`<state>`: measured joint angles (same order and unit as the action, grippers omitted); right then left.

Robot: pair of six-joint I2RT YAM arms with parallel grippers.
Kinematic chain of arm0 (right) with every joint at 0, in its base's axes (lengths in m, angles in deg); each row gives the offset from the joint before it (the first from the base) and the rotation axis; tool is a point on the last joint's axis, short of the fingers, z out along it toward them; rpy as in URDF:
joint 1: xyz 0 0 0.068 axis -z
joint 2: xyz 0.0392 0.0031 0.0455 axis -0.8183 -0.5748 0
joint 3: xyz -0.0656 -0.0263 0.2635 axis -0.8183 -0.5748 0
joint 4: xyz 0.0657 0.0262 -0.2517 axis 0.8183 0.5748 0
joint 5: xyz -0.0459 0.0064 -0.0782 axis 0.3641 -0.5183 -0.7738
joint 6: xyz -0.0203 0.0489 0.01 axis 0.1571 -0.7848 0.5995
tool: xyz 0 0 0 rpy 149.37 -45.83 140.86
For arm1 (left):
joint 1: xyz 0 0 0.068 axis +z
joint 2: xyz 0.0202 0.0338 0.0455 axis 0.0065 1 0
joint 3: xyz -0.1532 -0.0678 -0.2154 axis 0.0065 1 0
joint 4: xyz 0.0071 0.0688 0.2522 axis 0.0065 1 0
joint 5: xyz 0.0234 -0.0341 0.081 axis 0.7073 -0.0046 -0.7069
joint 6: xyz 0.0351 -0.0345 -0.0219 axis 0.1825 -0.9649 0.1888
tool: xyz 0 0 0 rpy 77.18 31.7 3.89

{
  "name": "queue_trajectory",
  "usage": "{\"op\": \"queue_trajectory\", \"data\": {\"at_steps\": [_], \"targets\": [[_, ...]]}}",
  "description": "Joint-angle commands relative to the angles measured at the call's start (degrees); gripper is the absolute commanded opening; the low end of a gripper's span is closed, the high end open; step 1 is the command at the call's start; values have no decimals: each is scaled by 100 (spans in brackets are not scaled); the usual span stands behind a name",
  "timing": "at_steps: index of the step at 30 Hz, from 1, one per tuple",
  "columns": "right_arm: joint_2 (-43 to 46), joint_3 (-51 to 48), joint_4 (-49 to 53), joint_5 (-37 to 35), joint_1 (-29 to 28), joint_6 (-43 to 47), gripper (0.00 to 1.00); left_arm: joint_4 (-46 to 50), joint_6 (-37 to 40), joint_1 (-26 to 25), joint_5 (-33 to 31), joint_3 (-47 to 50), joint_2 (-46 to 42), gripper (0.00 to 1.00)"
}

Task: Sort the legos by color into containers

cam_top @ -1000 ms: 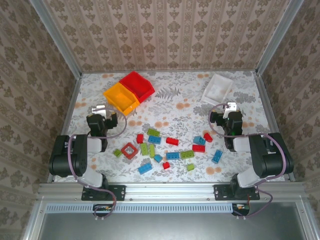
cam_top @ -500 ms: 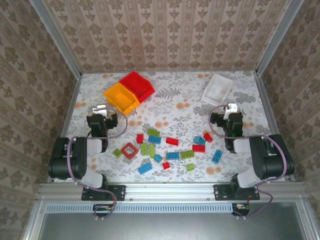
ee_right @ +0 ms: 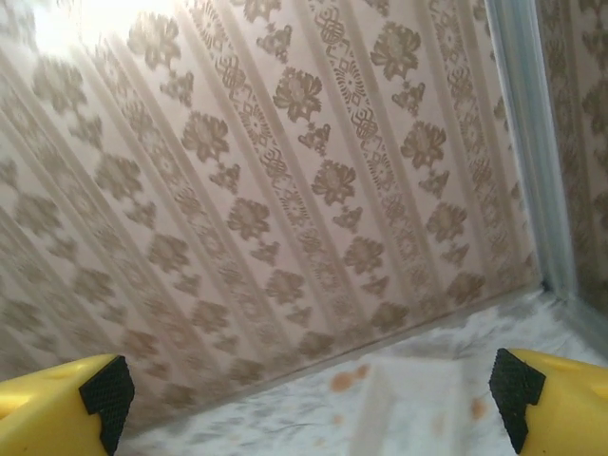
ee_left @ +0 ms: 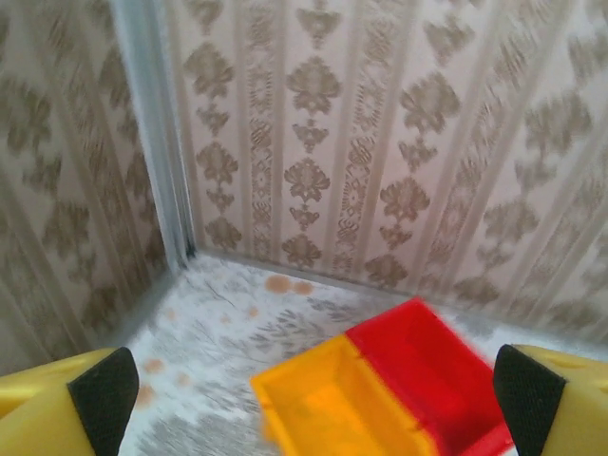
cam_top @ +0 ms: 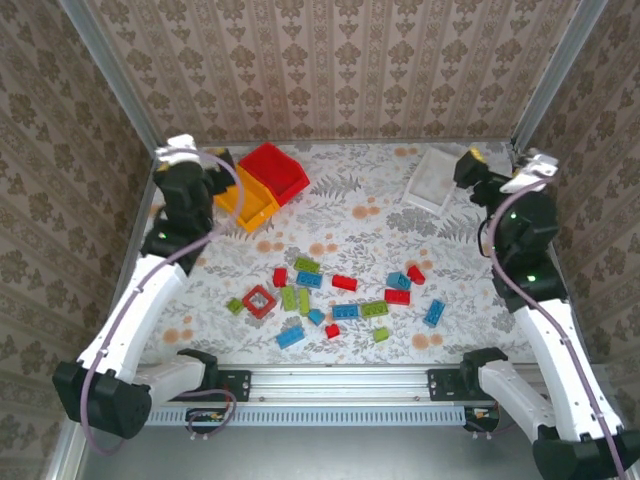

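Bricks: The small studded plastic bricks [cam_top: 345, 311] in red, blue and lime green are lying loose in the middle of the floral-patterned worktop [cam_top: 350, 225], well apart from the bins. The red square frame piece [cam_top: 259, 300] is sitting at the left edge of the group.
Bins: The yellow-orange plastic bin [cam_top: 255, 212] and the red plastic bin [cam_top: 275, 168] are standing touching at the far left. The white plastic bin [cam_top: 432, 178] is standing alone at the far right. All three are looking empty.
Hands: The left hand [cam_top: 210, 165] is hanging high beside the yellow-orange bin, and the right hand [cam_top: 470, 165] high beside the white bin. Both are keeping their fingers wide apart and are holding nothing.
Step in hand: No brick is lying in a bin, so I am judging that the first pick is waiting.
Doing it well: I am thinking each hand should be taking an outer brick on its own side, where no neighbour is touching it. The close pairs in the middle are risking a double grip.
Overhead view: It is giving the bricks, their colours and the gaps between them.
Left wrist view: It is giving the left hand [ee_left: 309, 394] with fingers apart, and the two bins side by side under the wallpapered back wall [ee_left: 380, 142].
Right wrist view: It is giving the right hand [ee_right: 309, 389] with fingers apart, and the white bin [ee_right: 408, 399] blurred below.
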<state>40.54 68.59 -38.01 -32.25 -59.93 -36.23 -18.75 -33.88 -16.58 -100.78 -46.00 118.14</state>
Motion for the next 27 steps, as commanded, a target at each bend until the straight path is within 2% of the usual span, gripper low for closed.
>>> {"op": "queue_trajectory", "data": {"at_steps": [1,2,3,6,7,10,15,19,27], "targets": [[76,-578,1224,1670,478,-1700,100,2135,-2204,1107,2024,147,215,100],[-86,-473,1449,1849,561,-1878,100,2003,-2478,1320,2440,258,293,100],[-286,-257,1859,1824,523,-1871,100,2125,-2629,1374,2489,222,393,100],[-1076,591,3224,1099,-53,-1432,98,2830,-2609,1387,2595,-213,1001,100],[-1381,872,3616,822,-178,-1285,95,3074,-2578,1383,2616,-371,1238,100],[-2232,1457,4395,772,-250,-1050,86,3290,-2366,1479,3018,-691,1947,96],[-3069,1845,4288,1134,-191,-729,85,3339,-2046,1653,3378,-1385,3042,92],[-3909,2190,4195,1803,189,-774,82,3252,-1945,1655,3518,-1926,3716,87],[-4619,2716,4154,1514,606,-739,80,3448,-1819,1502,3579,-2717,4886,68]]}}
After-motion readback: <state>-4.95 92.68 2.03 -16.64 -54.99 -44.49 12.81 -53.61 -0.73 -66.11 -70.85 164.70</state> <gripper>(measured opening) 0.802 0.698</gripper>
